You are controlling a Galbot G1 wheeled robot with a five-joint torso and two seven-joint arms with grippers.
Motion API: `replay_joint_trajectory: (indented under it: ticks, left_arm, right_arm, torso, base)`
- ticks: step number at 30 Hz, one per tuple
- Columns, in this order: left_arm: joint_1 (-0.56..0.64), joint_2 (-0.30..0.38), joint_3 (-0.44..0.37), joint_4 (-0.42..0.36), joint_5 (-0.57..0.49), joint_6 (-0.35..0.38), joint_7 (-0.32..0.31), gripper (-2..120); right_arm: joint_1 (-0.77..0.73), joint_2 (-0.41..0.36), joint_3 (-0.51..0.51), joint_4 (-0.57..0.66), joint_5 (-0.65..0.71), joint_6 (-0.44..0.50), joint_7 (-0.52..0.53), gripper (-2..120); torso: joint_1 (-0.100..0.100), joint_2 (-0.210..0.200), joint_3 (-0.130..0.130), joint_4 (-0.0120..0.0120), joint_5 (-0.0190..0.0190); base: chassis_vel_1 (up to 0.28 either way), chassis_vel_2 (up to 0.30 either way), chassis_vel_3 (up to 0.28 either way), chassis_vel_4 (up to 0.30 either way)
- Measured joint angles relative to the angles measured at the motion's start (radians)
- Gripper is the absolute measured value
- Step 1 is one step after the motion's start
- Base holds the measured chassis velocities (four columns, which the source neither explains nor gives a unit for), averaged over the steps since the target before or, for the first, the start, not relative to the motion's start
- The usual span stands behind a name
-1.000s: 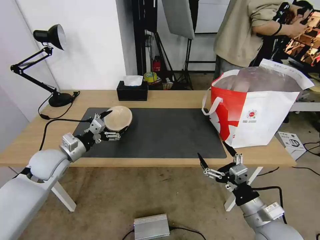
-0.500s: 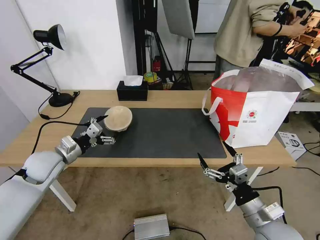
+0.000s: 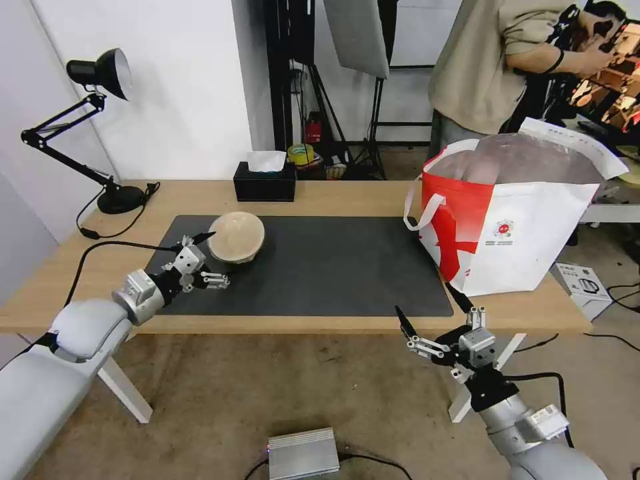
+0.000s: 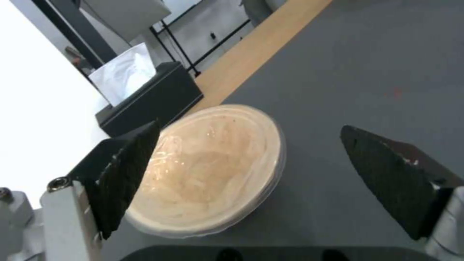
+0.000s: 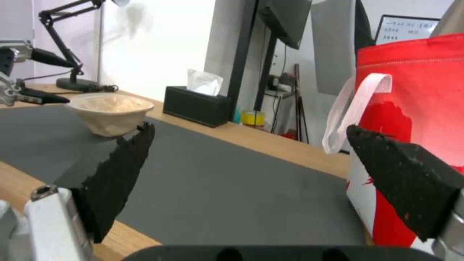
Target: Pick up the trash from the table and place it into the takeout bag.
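**Left gripper spread beside the tan bowl; right gripper idle above the table edge**

Landmark: dark grey mat (image 3: 320, 263) on the light-wood table (image 3: 347, 195).

- Tan paper bowl (image 3: 236, 237) sits on the mat's far left corner area, rim up, a clear film lining visible inside from the left wrist view (image 4: 208, 170). Resting on the mat, not lifted.
- Left gripper (image 3: 207, 260) hovers low over the mat's left end, just on the near-left side of the bowl. Fingers spread wide, nothing between them. In the head view the upper fingertip (image 3: 205, 235) lies close to the bowl's left rim; whether it touches cannot be told. The left wrist view shows one pad (image 4: 127, 174) overlapping the bowl's edge and the other standing well off over bare mat.
- Right gripper (image 3: 433, 320) hangs off the mat's near right corner, above the table's near edge. Fingers wide apart, empty. Its wrist view looks across the mat toward the bowl (image 5: 110, 112).
- Takeout bag (image 3: 513, 227), red and white, stands upright on the table just off the mat's right end, mouth open, silver lining showing, one white strap handle (image 3: 421, 208) drooping toward the mat.
- Black tissue box (image 3: 265, 180) stands on the wood just beyond the mat's far edge, behind the bowl.
- Black desk lamp (image 3: 100, 80) has its base on the table past the mat's far left corner.
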Motion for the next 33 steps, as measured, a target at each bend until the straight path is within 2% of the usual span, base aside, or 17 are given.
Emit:
replay_joint_trajectory:
  ticks: [21, 33]
  left_arm:
    - [-0.109, -0.034, 0.117, 0.06, 0.077, -0.029, 0.004, 100]
    - [-0.147, -0.04, 0.139, 0.099, 0.107, -0.041, 0.006, 100]
  right_arm:
    - [0.0, 0.0, 0.0, 0.0, 0.0, 0.0, 0.0, 100]
    - [0.0, 0.0, 0.0, 0.0, 0.0, 0.0, 0.0, 100]
  torso:
    - [0.0, 0.0, 0.0, 0.0, 0.0001]
    - [0.0, 0.0, 0.0, 0.0, 0.0]
  base:
    - [0.0, 0.0, 0.0, 0.0]
    - [0.0, 0.0, 0.0, 0.0]
